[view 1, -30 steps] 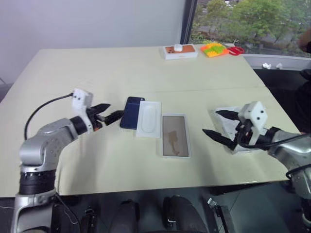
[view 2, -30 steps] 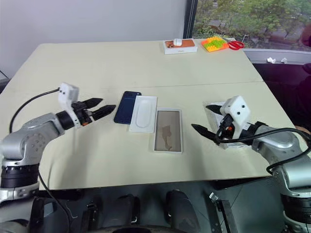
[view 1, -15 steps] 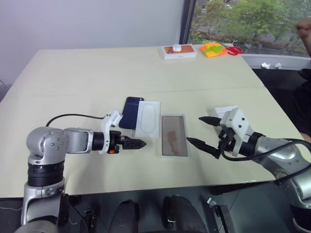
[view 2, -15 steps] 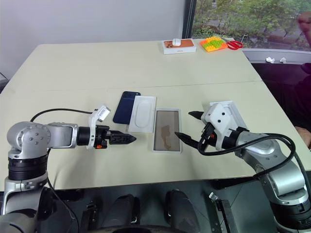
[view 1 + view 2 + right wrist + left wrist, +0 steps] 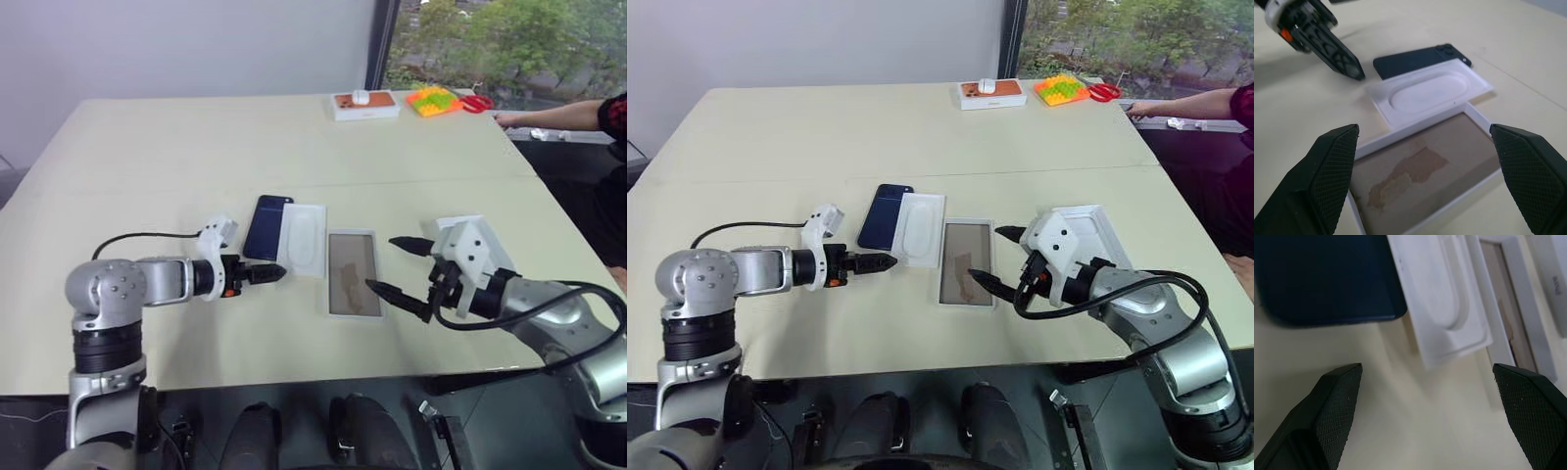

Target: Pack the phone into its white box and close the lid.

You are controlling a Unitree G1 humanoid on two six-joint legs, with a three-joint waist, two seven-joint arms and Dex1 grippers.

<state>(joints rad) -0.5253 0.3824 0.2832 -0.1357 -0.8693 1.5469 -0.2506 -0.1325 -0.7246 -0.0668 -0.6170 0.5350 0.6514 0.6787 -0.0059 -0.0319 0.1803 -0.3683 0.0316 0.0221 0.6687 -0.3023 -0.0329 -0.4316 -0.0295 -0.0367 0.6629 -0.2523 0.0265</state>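
Left gripper [image 5: 269, 273]: jaws spread wide, nothing held, low over table, tips just short of phone's near end. Phone [image 5: 267, 226] lies flat mid-table, long axis running from near edge toward far edge, touching white insert [image 5: 303, 238] on its right. White box [image 5: 352, 272] next right, open, floor bare. Right gripper [image 5: 404, 264]: jaws wide, nothing held, at box's right side. Lid [image 5: 1094, 233] behind it. Your left arm is nearer phone; approach white insert's near end.
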